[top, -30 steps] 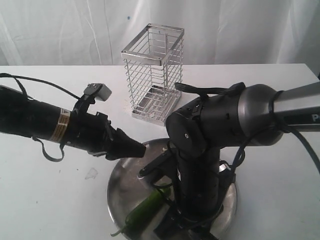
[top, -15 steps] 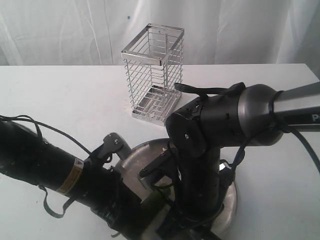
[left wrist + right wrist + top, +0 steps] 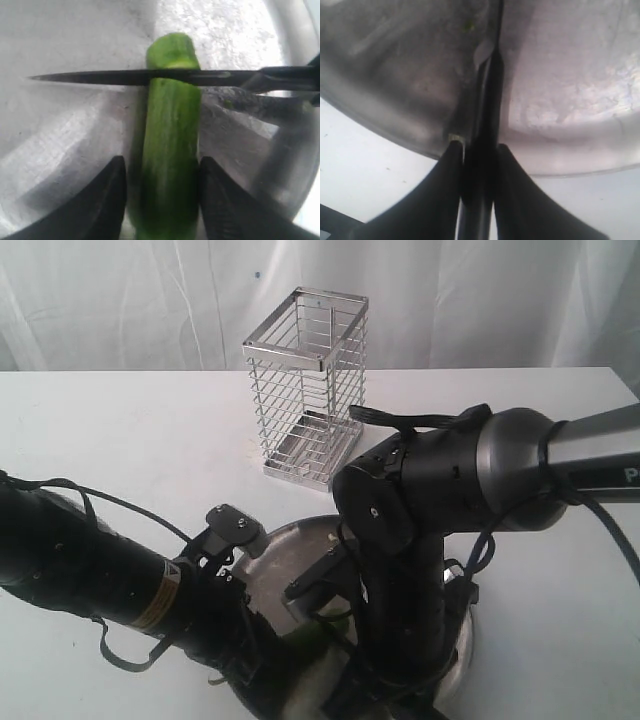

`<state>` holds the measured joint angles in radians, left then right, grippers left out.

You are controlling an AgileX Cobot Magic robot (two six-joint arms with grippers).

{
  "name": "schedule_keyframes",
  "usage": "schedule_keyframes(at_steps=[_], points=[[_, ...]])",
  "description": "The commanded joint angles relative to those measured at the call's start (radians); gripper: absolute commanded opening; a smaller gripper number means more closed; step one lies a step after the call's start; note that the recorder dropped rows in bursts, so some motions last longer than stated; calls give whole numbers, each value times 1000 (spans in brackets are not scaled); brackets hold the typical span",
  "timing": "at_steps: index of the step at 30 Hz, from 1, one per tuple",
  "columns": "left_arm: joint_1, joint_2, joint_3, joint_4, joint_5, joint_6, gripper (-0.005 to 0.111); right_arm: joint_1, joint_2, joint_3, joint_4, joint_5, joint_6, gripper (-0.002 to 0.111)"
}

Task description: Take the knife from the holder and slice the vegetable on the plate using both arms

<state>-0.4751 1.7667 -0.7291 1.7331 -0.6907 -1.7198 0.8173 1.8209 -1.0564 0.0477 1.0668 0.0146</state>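
A: Start at the left. What is the left arm (image 3: pixel 110 580) doing?

B: It lies low across the tabletop (image 3: pixel 110 440), reaching toward the plate (image 3: pixel 275 550) from about 9 o'clock. In its wrist view the left fingers (image 3: pixel 107 200) sit on either side of the vegetable (image 3: pixel 170 150), closing toward its flanks, but they are not yet grasping it.

A: And the vegetable itself?

B: It lies flat on the plate (image 3: pixel 65 145), blunt cut end pointing away from the fingers. In the exterior view only a sliver of green (image 3: pixel 305 632) shows between the two arms.

A: Where is the knife?

B: Across the vegetable near that cut end. The knife (image 3: pixel 150 77) lies at a right angle to the pod, its blade sunk into the cut between the end piece and the rest, tip free over bare plate.

A: Who holds it?

B: The right arm (image 3: pixel 430 500), which stands over the plate at about 5 o'clock. In its wrist view the right fingers (image 3: pixel 447 185) are clenched on the knife's dark handle (image 3: pixel 482 170), with the blade running off over the plate (image 3: pixel 565 75).

A: The holder?

B: The holder (image 3: pixel 308 385) stands upright on the tabletop at 12 o'clock from the plate, apart from it and from both arms.
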Motion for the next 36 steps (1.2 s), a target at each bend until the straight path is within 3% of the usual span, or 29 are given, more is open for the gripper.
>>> schedule_keyframes(at_steps=[1, 5, 13, 21, 26, 36], points=[[5, 4, 6, -38, 140, -31, 39, 0, 4, 0, 4, 59, -15, 0], [5, 4, 6, -126, 142, -31, 35, 0, 4, 0, 4, 66, -15, 0], [5, 4, 6, -133, 93, 2, 32, 0, 4, -7, -48, 17, 26, 0], [5, 2, 6, -133, -10, 52, 58, 0, 2, -30, -75, -47, 61, 0], [5, 2, 6, -126, -67, 52, 59, 0, -18, -30, -223, -64, 184, 0], [5, 2, 6, -112, -75, 55, 59, 0, -85, -8, -227, -90, 198, 0]])
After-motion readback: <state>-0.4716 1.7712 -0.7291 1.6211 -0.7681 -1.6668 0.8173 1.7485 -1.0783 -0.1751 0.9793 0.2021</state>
